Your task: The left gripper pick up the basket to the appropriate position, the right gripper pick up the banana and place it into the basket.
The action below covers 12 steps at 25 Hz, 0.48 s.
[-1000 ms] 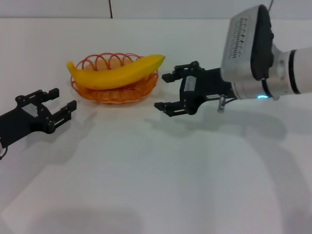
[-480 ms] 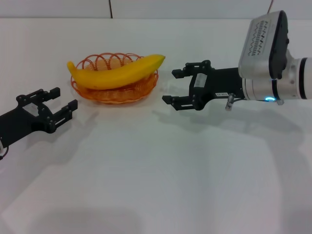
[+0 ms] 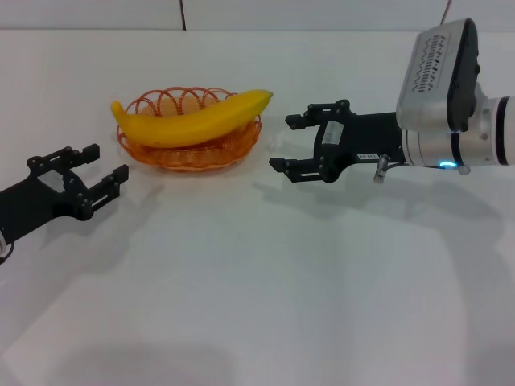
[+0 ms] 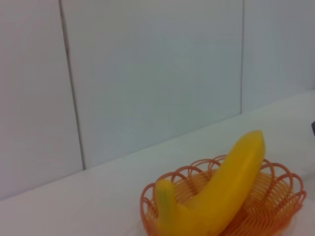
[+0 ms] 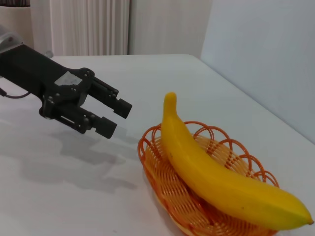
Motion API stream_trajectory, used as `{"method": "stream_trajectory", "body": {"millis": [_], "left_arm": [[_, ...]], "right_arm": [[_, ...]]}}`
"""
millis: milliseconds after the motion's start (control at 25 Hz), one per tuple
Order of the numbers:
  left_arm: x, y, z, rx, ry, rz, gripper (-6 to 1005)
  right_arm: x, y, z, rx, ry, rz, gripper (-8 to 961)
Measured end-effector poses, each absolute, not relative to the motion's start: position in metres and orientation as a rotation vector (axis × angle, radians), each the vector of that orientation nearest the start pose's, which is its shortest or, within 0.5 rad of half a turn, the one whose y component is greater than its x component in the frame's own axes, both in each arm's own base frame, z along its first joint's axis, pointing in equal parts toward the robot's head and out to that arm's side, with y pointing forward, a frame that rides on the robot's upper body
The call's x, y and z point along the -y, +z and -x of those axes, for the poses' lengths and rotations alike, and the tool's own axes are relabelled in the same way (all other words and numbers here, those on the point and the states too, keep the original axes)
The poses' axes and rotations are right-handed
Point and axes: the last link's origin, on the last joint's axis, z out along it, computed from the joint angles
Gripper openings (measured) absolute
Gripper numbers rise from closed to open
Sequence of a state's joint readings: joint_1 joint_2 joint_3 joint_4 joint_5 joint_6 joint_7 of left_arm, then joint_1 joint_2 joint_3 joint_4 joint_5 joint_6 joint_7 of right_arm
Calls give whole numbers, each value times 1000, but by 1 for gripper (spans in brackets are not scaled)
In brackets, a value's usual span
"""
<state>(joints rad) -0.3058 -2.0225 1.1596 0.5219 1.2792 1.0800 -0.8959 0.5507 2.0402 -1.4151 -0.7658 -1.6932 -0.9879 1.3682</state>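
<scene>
Nearest, left gripper low on the table, fingers apart, empty. Farther right, right gripper hovering, fingers spread, empty. Beyond and between both, banana lying across basket, ends overhanging the rim. By the look, placement done; only withdrawal left.

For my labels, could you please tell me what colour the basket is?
Orange wire; the basket shows best in the right wrist view.

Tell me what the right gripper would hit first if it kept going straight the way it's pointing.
Probably the banana: the open right gripper points at its tip overhanging the basket. Its height is unclear, so it could meet the rim instead.
</scene>
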Motion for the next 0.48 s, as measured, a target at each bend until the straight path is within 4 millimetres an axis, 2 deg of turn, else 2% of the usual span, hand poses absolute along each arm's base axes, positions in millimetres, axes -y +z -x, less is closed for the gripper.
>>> {"method": "stream_trajectory", "body": {"millis": [480], "left_arm": [[-314, -9, 331, 459, -538, 2294, 577]], "right_arm": [[-377, -52, -220, -231, 290, 2707, 743]]}}
